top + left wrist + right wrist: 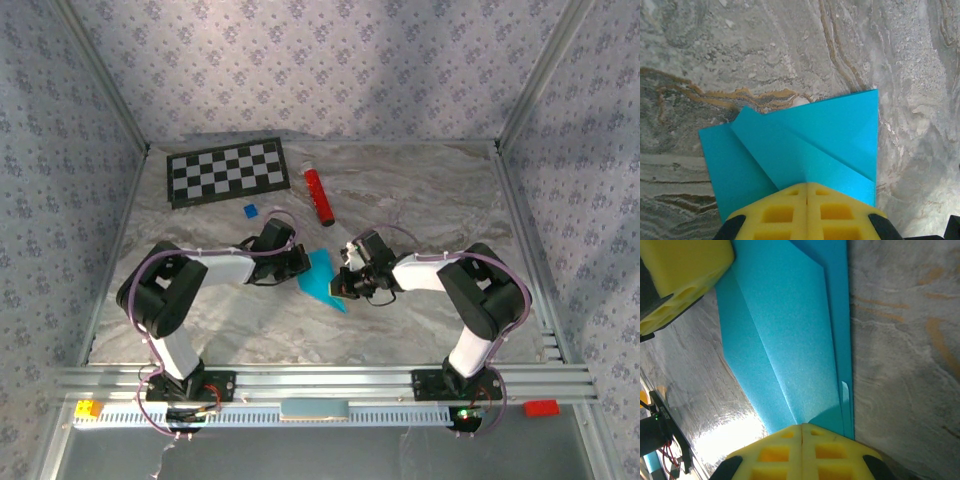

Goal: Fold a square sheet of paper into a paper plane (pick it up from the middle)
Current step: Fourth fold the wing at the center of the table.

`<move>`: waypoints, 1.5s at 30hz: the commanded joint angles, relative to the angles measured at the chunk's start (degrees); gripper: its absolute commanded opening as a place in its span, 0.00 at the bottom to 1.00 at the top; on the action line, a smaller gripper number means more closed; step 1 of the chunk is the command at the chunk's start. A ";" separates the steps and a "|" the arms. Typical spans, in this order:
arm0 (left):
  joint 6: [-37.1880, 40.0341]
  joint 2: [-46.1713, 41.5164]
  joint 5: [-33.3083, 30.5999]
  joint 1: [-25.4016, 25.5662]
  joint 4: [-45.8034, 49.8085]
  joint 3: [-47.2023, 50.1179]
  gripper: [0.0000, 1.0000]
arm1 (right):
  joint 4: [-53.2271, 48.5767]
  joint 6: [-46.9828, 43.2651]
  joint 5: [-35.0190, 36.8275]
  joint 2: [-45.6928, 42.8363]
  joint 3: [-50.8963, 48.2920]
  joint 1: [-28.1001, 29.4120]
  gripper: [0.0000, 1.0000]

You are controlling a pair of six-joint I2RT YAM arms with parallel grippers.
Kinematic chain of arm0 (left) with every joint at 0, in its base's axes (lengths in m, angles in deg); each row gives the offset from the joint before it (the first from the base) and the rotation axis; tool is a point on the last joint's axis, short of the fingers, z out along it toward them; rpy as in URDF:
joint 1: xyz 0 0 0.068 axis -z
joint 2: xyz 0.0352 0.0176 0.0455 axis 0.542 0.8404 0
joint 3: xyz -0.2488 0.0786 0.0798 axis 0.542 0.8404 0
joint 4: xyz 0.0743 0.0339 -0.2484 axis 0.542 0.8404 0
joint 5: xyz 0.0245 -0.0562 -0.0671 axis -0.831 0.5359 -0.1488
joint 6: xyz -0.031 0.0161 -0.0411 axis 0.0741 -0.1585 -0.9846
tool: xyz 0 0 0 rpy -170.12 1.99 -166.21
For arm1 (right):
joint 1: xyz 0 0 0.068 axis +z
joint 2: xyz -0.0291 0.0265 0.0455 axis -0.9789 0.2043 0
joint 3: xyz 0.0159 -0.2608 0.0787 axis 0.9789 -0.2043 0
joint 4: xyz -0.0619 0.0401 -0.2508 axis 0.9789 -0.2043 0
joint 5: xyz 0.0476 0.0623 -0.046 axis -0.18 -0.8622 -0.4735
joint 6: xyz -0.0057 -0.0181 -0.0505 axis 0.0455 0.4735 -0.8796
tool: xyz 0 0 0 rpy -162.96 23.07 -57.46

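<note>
1. The thin cyan-blue paper sheet is partly folded, with diagonal flaps and a centre crease. It sits in the middle of the grey marble-patterned table, between the two arms.
2. The left gripper is clenched on one edge of the paper. In the left wrist view its yellow jaws are pressed together, and the crease of the paper runs straight into the seam between them. I judge that it pinches there to fix the fold line.
3. The right gripper is clenched on the opposite side. In its own view the paper layers go into the closed pads. A hold from both ends probably makes the sheet tight, so that a crease can be formed cleanly.
4. The long red cylinder, the small dark-blue block and the black-and-white checkerboard lie on the far side, well apart from the paper. There they do not disturb the folding.
5. Some things are hard to tell.
   - The paper inside the pads is hidden, so the number of pinched layers is unclear.
   - From above, both grippers cover the ends of the sheet.
   - I cannot tell if the paper lies flat or is lifted a little.
   - In the right wrist view, a yellow finger of the left gripper is cut off at the corner, and a bright glare washes out part of the table.
</note>
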 commanded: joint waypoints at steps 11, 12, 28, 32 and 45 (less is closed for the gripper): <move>-1.16 2.80 2.36 2.28 -3.64 -2.18 0.00 | -9.86 -0.58 4.64 2.73 -1.45 0.42 0.00; -1.58 3.33 1.74 2.31 -3.07 -2.07 0.00 | -9.86 -0.58 4.69 2.52 -1.53 0.42 0.00; -1.31 5.30 -0.84 1.61 -0.91 0.93 0.00 | -8.03 -1.44 -0.76 1.30 7.36 2.02 0.00; -1.14 5.17 -0.92 1.53 -0.63 0.85 0.00 | -8.59 -1.44 0.56 5.25 9.58 2.04 0.03; -0.70 5.56 -1.90 1.56 0.39 1.31 0.00 | -3.97 -0.82 -1.15 -0.55 -2.65 1.17 0.06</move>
